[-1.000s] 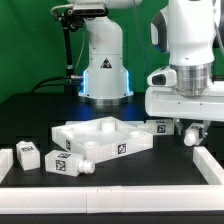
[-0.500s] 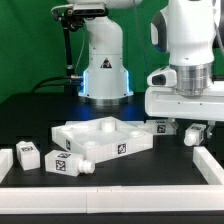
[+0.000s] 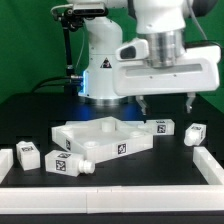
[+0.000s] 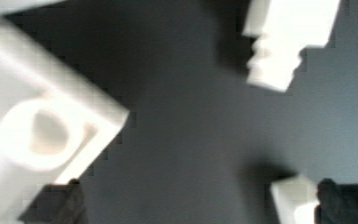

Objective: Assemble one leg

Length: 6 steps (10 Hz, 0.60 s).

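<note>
The leg (image 3: 195,133) sits on the dark table (image 3: 175,162) at the exterior view's right, free of any grip, with a black-and-white tag on its blocky end. A second leg (image 3: 160,127) lies near it, just beside the right corner of the large white frame (image 3: 100,138), which rests mid-table. 2 more pegs lie off the frame's other side. The third leg (image 3: 27,153) is near the exterior view's left edge, and the fourth leg (image 3: 65,163) lies on its side with its round stub pointing toward the exterior view's right.

The gripper (image 3: 165,102) hangs in the air above the second leg and the leg, touching neither. Its fingers (image 3: 190,100) are spread wide with nothing between them.

The wrist view is blurred. The 2 dark fingertips (image 4: 51,205) show far apart with only bare table between them. That view also takes in a corner of the frame with a round socket (image 4: 43,130) and a white peg (image 4: 279,45) lying apart from it; which leg this is cannot be told. A small white piece (image 4: 291,195) beside one fingertip is too blurred to name.

A white front rail (image 3: 110,195) borders the table, and the robot base (image 3: 105,70) stands behind the frame.
</note>
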Tool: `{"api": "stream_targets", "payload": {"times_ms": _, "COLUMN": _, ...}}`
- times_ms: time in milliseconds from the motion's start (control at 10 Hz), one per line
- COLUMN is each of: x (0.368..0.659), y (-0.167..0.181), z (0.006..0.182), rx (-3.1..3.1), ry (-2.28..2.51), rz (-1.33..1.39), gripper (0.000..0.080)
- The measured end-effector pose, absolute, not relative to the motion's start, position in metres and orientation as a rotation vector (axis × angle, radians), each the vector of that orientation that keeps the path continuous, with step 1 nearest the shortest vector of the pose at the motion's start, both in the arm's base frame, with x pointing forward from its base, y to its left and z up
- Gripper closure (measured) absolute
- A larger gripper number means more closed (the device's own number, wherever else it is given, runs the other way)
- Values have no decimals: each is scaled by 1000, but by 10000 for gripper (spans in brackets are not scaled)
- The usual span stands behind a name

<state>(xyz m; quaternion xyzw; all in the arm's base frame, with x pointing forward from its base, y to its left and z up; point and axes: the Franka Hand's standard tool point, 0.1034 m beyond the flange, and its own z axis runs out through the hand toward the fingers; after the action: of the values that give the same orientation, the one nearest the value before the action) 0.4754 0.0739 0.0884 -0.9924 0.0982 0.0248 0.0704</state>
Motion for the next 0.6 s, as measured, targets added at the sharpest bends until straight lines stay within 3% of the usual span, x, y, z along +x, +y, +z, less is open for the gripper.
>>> {"api": "stream_targets", "payload": {"times_ms": 200, "x": 494, "y": 58, "z": 98, "rx": -2992, "ry": 87, "rz": 38, "gripper": 150}}
{"api": "stream_targets", "payload": {"times_ms": 600, "x": 494, "y": 59, "z": 96, "rx": -2992, "ry": 53, "rz": 22, "gripper": 150}}
